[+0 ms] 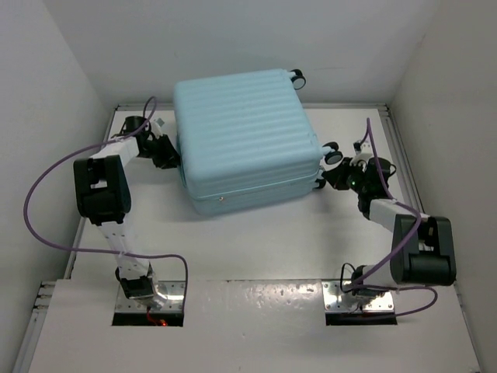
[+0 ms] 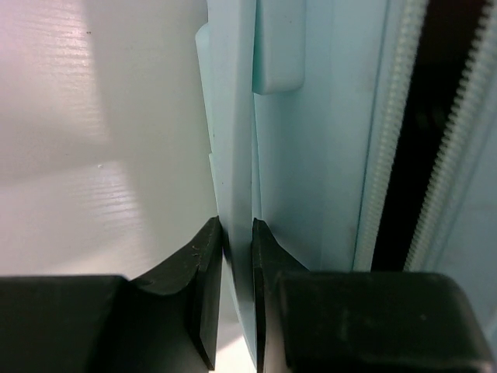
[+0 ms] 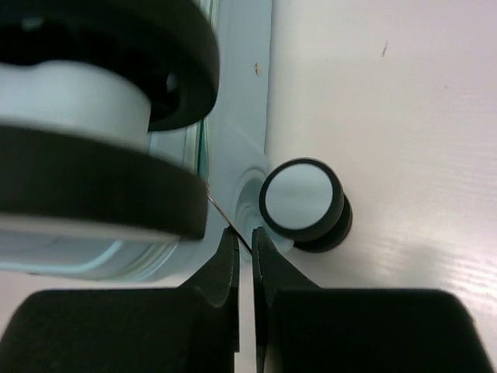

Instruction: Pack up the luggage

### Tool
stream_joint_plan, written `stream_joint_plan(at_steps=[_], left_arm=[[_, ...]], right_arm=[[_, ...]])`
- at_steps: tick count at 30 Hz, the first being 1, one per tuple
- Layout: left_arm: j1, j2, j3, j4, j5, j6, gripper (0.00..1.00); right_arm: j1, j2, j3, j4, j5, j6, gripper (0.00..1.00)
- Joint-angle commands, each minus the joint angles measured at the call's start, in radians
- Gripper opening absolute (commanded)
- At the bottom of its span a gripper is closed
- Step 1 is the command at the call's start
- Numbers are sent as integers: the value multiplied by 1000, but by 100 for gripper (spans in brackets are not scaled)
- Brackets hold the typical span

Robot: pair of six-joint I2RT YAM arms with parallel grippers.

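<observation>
The left pincer [image 2: 235, 237] is clamped on a thin aqua flange of the luggage [image 1: 245, 140], beside its zipper teeth [image 2: 380, 171]. Its arm is folded at the elbow, reaching in from the left. The right pincer [image 3: 243, 239] is pressed almost together, perhaps on a thin sliver, next to a wheel [image 3: 301, 203]. One closed luggage shell lies on the white counter [image 1: 256, 241]. Three wheels show from above, and any others are hidden.

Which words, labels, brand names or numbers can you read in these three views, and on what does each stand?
None can be read. The luggage shows only a plain ribbed shell, and its wheel and the table bear no lettering in any view.
</observation>
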Motion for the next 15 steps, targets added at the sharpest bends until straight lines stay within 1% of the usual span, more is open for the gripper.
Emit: stream_joint_plan(at_steps=[1, 3, 4, 6, 7, 9, 10, 11, 13, 14, 15], left_arm=[[135, 146, 47, 15, -384, 145, 0], [135, 169, 79, 5, -384, 155, 0], [135, 182, 96, 5, -384, 155, 0], [135, 218, 147, -5, -395, 164, 0], [135, 229, 163, -14, -395, 173, 0], [124, 241, 206, -24, -409, 173, 0], [115, 266, 231, -24, -409, 185, 0], [115, 275, 243, -24, -418, 185, 0], [104, 294, 271, -24, -418, 196, 0], [104, 313, 297, -33, -418, 196, 0], [104, 323, 311, -33, -418, 196, 0]], right_arm=[[-102, 66, 120, 186, 257, -31, 0], [-114, 112, 137, 211, 204, -28, 0], [-115, 157, 159, 227, 191, -34, 0], [-120, 190, 192, 237, 168, -43, 0], [-120, 240, 226, 235, 162, -43, 0], [-123, 276, 292, 252, 144, -50, 0], [-123, 334, 309, 255, 135, -66, 0], [-123, 352, 370, 264, 130, -74, 0], [-122, 418, 416, 264, 121, -88, 0], [-125, 482, 492, 266, 122, -96, 0], [-122, 503, 517, 264, 121, -102, 0]])
